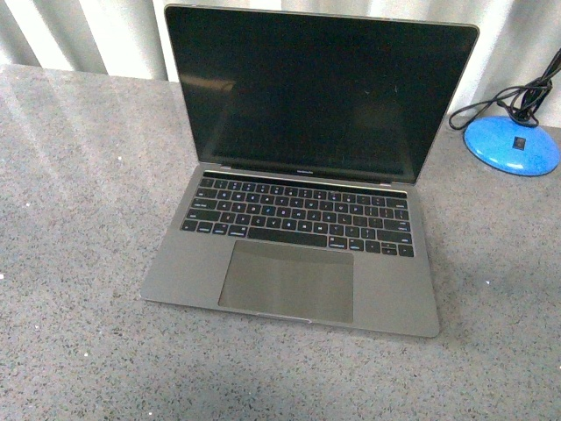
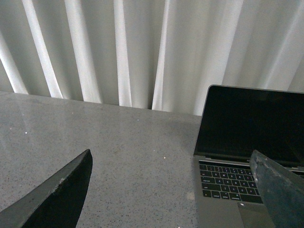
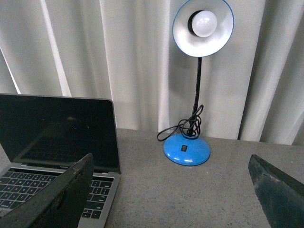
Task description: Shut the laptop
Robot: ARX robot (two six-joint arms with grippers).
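The laptop (image 1: 298, 175) stands open in the middle of the grey speckled table, its black screen upright and dark, black keys and a large trackpad facing me. Neither arm shows in the front view. In the left wrist view the laptop (image 2: 237, 156) lies off to one side of my left gripper (image 2: 173, 183), which is open over bare tabletop. The right wrist view has the laptop (image 3: 57, 137) beside my open right gripper (image 3: 171, 187), one dark finger (image 3: 57, 199) overlapping its keyboard corner in the picture.
A blue desk lamp (image 3: 194, 90) with a white bulb, black neck and coiled black cord stands to the laptop's right; its base (image 1: 514, 145) sits at the table's back right. Pale pleated curtains (image 2: 118, 47) hang behind the table (image 1: 79, 263).
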